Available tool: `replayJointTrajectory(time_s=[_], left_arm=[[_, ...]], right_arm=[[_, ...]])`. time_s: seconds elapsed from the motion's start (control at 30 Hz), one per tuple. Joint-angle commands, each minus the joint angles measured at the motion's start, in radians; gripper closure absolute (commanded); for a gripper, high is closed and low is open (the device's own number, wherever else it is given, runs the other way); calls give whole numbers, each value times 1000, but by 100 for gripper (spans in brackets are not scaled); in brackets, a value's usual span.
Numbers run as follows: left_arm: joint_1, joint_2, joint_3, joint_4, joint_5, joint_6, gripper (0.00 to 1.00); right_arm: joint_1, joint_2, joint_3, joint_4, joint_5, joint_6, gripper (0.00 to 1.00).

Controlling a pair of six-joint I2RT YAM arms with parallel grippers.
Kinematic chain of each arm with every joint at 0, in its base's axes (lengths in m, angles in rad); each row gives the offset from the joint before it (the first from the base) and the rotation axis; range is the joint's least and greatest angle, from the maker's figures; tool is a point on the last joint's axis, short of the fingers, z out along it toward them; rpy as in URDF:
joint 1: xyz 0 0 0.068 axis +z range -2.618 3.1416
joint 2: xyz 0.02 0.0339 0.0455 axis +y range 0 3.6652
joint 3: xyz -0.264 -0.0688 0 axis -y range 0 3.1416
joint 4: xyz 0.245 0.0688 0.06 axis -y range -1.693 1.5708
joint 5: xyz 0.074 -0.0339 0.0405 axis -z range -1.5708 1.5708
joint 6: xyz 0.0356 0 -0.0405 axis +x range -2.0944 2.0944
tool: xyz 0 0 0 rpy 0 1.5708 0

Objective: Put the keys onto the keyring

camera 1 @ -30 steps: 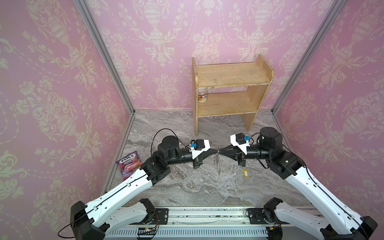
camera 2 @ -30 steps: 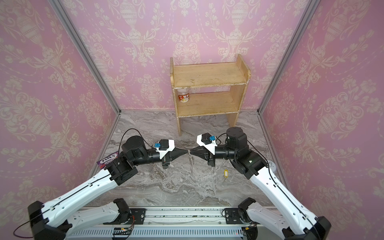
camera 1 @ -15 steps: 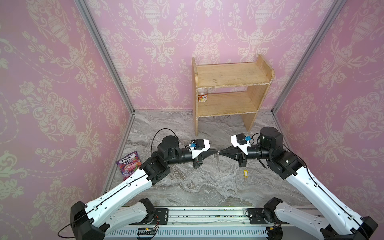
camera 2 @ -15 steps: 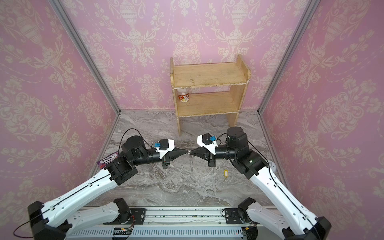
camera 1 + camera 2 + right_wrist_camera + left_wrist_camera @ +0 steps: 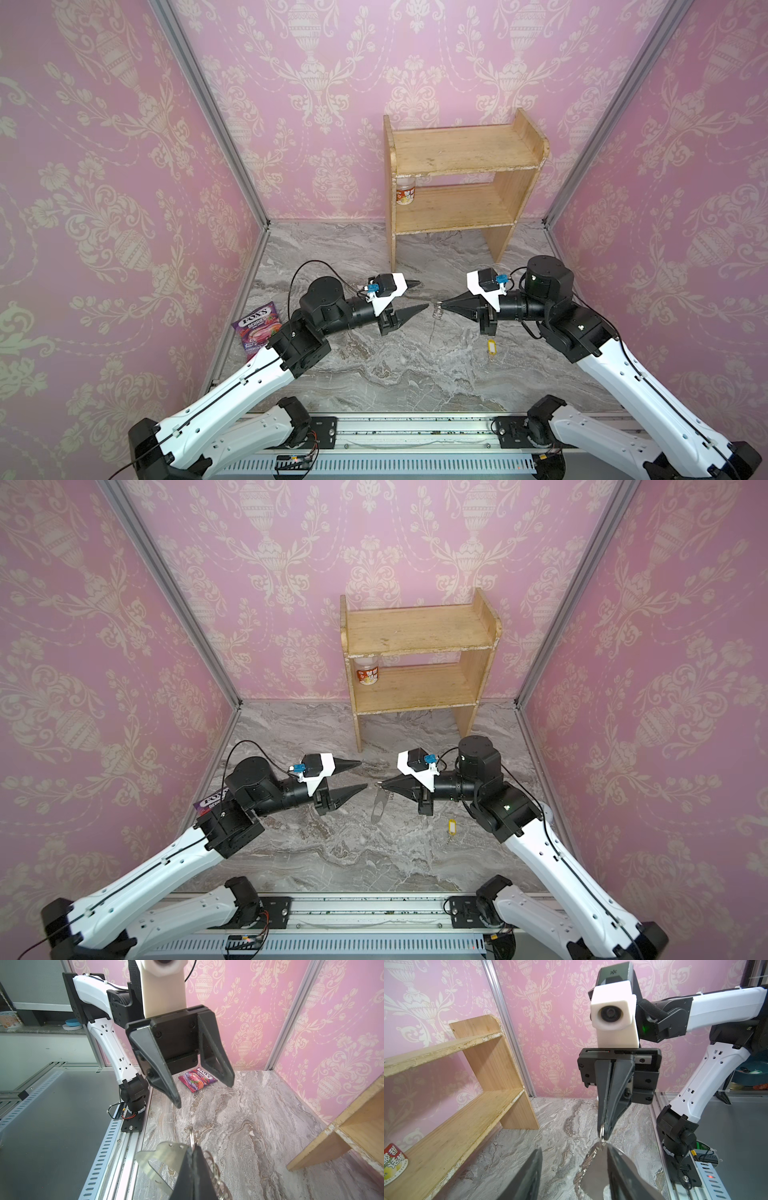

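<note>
The silver keyring (image 5: pixel 377 809) is hanging by one ring from the right gripper's (image 5: pixel 383 785) pinched tips while the yellow-tagged keys (image 5: pixel 452 827) are lying on the floor (image 5: pixel 332 854)

Bright, even, diffuse light; only soft faint shadows under the shelf (image 5: pixel 457 208) on the marble surface (image 5: pixel 374 374). Top views sharp, walls bow at edges. Left wrist view: left gripper (image 5: pixel 574 1147) jaws and keyring (image 5: pixel 593 1169) blurred up close.

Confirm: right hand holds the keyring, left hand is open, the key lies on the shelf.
Wrong place: the key lies on the table, as both top views show. The right hand does hold the keyring; the left hand is open.
</note>
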Motion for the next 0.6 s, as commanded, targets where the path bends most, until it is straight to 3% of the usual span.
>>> replayJointTrajectory(time_s=[0.0,0.27,0.57], left_arm=[[8,9,-12,23,7,-40,50],[8,55,6,84,92,-91,58],[8,60,8,132,123,-122,62]], right_arm=[[-1,-17,14,62,-5,40,100],[-2,-45,-51,233,-21,116,100],[-1,-32,-58,259,-16,127,100]])
